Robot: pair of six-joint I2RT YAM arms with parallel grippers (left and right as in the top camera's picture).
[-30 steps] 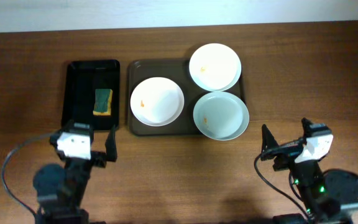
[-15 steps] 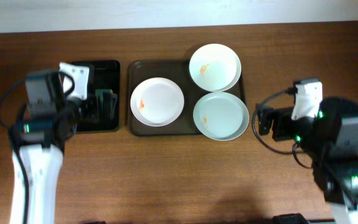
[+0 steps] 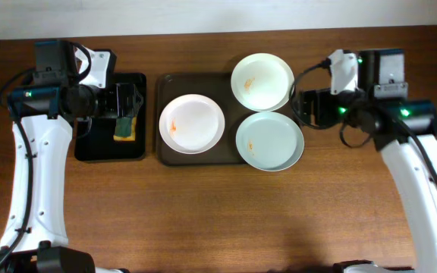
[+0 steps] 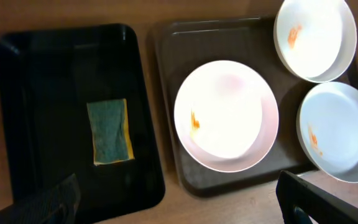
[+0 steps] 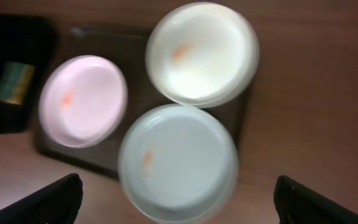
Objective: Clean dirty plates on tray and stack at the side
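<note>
Left end effector (image 3: 130, 111) hangs wide open over the black tray (image 3: 97, 148) and its green-and-yellow sponge (image 3: 126, 125). Right end effector (image 3: 303, 111), equally wide, sits just beside the right rim of the brown tray (image 3: 160, 114). Nearest, a pale blue-grey plate (image 3: 270, 141) overhangs that tray's near right corner, with a faint orange smear left of its centre. Behind and left, a white plate (image 3: 192, 123) lies fully inside the rim, smeared orange near its left side. Farthest, toward the far edge of the table (image 3: 218, 212), a second white plate (image 3: 262, 81) overhangs the far right corner, orange-flecked.

Robot lab: two arms (image 3: 33, 174) at wooden table (image 3: 218, 227).
</note>
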